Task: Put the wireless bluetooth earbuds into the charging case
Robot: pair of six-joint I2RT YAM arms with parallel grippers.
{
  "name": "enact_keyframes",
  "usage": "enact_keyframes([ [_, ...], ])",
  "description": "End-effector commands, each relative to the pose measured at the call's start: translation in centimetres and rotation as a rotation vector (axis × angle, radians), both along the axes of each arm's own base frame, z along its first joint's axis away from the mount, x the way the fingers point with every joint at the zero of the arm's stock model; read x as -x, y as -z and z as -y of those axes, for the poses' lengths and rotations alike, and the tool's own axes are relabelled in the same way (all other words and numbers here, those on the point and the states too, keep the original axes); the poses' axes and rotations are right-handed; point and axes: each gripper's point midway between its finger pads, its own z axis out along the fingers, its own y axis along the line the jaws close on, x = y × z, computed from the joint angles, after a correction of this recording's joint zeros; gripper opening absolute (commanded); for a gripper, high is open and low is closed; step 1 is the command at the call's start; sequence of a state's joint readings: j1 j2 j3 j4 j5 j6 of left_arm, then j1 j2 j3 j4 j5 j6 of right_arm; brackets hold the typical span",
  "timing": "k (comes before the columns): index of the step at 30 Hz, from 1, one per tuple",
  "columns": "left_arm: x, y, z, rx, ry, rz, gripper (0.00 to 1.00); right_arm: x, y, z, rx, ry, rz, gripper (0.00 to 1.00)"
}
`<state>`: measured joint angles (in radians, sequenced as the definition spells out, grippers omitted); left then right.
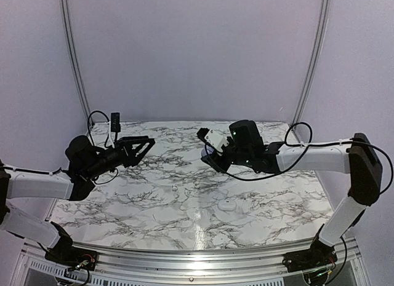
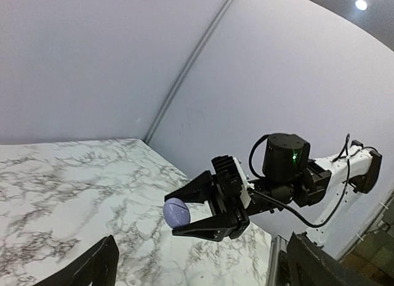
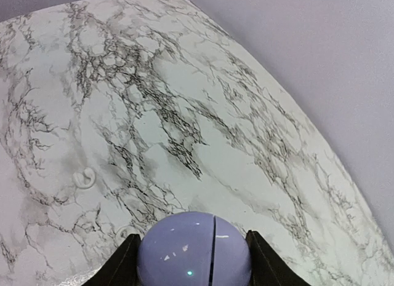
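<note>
My right gripper is shut on a lilac egg-shaped charging case, which is closed with its seam upright, and holds it above the middle of the table. The left wrist view shows the same case between the right gripper's black fingers. My left gripper is open and empty, held above the table's left side and pointing towards the right gripper. Two tiny whitish earbuds lie on the marble: one left of the case and one just beside the right gripper's left finger. They also show in the top view, the first and the second.
The marble table is bounded by a lilac curtain wall at the back and sides. A metal rail runs along the near edge between the arm bases. A black camera stands on the left gripper.
</note>
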<state>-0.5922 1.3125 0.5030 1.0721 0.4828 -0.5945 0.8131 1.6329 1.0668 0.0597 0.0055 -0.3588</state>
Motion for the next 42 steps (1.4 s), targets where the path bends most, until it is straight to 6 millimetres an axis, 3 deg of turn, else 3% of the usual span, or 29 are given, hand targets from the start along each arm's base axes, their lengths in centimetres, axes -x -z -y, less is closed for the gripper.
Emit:
enact_keyframes([
  [1, -1.6, -1.2, -4.3, 0.035, -0.198, 0.015, 0.99, -2.9, 1.4, 1.7, -0.140, 0.063, -0.153, 0.27],
  [7, -3.4, 1.2, -6.6, 0.014, -0.310, -0.088, 0.99, -7.2, 5.3, 5.9, -0.160, 0.184, -0.302, 0.27],
  [12, -3.3, 2.1, -6.0, -0.035, -0.270, -0.076, 0.99, -9.3, 8.4, 8.1, -0.139, 0.253, -0.387, 0.28],
  [17, -3.8, 4.2, -5.1, -0.115, -0.239, -0.109, 0.99, -9.9, 10.2, 8.9, -0.130, 0.278, -0.424, 0.30],
  [25, -3.9, 4.1, -5.7, -0.118, -0.279, -0.099, 0.99, -10.1, 12.6, 9.4, -0.113, 0.286, -0.476, 0.37],
  [33, -4.1, 4.0, -5.7, -0.116, -0.281, -0.104, 0.99, -9.9, 13.1, 9.8, -0.090, 0.299, -0.505, 0.58],
  [37, -4.1, 4.0, -5.5, -0.116, -0.271, -0.104, 0.99, -9.9, 11.4, 9.9, -0.102, 0.298, -0.480, 0.72],
  [42, -4.1, 4.0, -5.3, -0.119, -0.258, -0.102, 0.99, -8.4, 8.4, 9.5, -0.131, 0.237, -0.464, 0.79],
])
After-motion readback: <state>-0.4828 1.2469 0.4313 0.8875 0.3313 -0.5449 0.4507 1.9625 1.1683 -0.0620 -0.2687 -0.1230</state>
